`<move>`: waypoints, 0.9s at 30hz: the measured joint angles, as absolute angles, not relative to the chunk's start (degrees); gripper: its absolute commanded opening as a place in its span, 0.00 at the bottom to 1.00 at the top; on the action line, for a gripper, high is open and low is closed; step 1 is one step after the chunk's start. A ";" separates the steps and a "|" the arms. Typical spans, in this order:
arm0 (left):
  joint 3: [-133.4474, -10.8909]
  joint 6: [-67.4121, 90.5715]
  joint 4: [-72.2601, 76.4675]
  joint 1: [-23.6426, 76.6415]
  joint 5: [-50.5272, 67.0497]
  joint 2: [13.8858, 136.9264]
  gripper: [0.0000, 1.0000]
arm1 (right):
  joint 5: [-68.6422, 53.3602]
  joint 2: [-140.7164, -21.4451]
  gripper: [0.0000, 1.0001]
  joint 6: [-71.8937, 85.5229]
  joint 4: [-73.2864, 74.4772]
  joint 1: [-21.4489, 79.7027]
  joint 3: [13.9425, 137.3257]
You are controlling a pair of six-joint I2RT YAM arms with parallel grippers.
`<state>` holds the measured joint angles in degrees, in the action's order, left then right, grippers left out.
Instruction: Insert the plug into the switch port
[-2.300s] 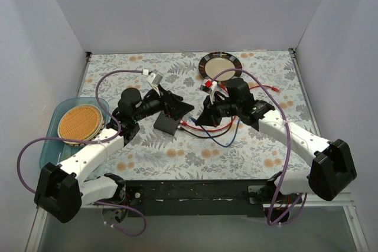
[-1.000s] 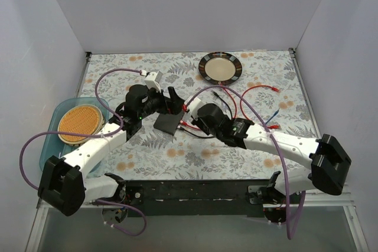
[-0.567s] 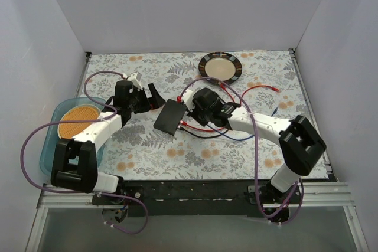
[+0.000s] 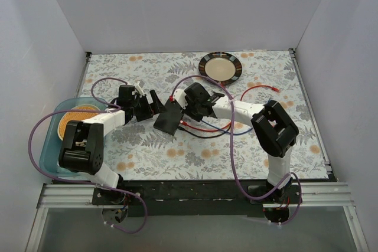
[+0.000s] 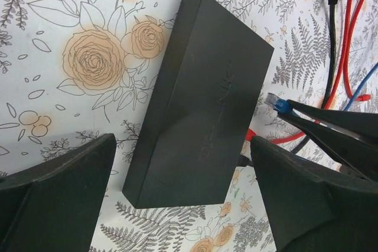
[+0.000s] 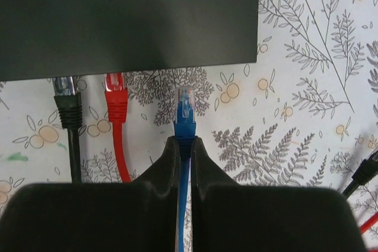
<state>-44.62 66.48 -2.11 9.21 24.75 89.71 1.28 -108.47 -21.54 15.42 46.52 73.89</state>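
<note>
**End effectors flanking the switch; blue plug short of its port edge**

Right end effector (image 6: 184, 143): its fingers are pressed together on the blue cable, just behind the blue plug (image 6: 185, 103). The plug points at the long edge of the black switch (image 6: 130, 16). We see a strip of floral cloth between the plug's clear tip and that edge, so the two are apart. The switch port opens on the side face and is hidden from us in every view. Left of the blue plug, a red plug (image 6: 116, 90) and a black plug (image 6: 65, 95) reach the same edge; we cannot tell whether they are seated.

Left end effector (image 5: 183, 140): spread wide, with one of its fingers (image 5: 59, 193) to each side of the switch's near end. Neither meets the box in the left wrist view, where the blue plug appears beside the switch's right edge.

From above, we find the switch lying flat on the desk (image 4: 177, 151) between the two end effectors. A dark-rimmed plate (image 4: 220, 66) sits well apart at the far side. A blue tray (image 4: 50, 149) at the left edge holds a round woven mat (image 4: 80, 111).
</note>
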 measured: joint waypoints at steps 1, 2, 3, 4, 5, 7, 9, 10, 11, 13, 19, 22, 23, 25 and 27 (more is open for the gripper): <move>-44.60 66.48 -1.87 9.21 24.97 89.71 0.98 | 1.28 -109.32 0.01 -21.78 15.62 46.46 74.85; -44.60 66.48 -1.67 9.21 25.12 89.71 0.98 | 1.26 -109.97 0.01 -21.96 15.73 46.46 75.37; -44.60 66.48 -1.43 9.21 25.32 89.76 0.96 | 1.26 -110.67 0.01 -22.20 15.81 46.46 75.83; -44.60 66.48 -1.26 9.21 25.52 89.82 0.94 | 1.21 -111.18 0.01 -22.39 15.97 46.46 76.01; -44.60 66.48 -1.19 9.21 25.69 89.95 0.93 | 1.19 -111.50 0.01 -22.52 16.27 46.46 76.01; -44.60 66.46 -1.04 9.21 26.13 90.45 0.91 | 1.13 -111.98 0.01 -22.70 16.69 46.46 76.01; -44.60 66.46 -0.97 9.21 26.55 91.35 0.89 | 1.08 -112.42 0.01 -22.72 16.69 46.46 76.07; -44.60 66.46 -0.99 9.21 26.74 91.77 0.89 | 1.06 -112.68 0.01 -22.72 16.71 46.46 76.20; -44.60 66.46 -0.99 9.21 26.96 92.07 0.88 | 0.95 -112.92 0.01 -22.72 16.73 46.46 76.38; -44.60 66.43 -0.99 9.21 27.57 92.75 0.82 | 0.47 -113.40 0.01 -22.68 16.84 46.46 77.01; -44.62 66.37 -0.84 9.21 29.21 93.76 0.71 | -0.23 -114.76 0.01 -22.46 17.02 46.46 78.89; -44.64 66.28 -0.43 9.21 29.91 94.32 0.68 | -0.40 -114.80 0.01 -22.31 17.08 46.46 78.98; -44.64 66.28 -0.38 9.21 30.04 94.43 0.68 | -0.47 -114.80 0.01 -22.22 17.08 46.46 78.98; -44.64 66.26 -0.32 9.19 30.13 94.54 0.67 | -0.56 -114.80 0.01 -22.04 17.08 46.46 78.98; -44.75 66.26 -0.01 9.19 30.28 94.91 0.67 | -0.62 -114.80 0.01 -21.82 17.08 46.46 78.98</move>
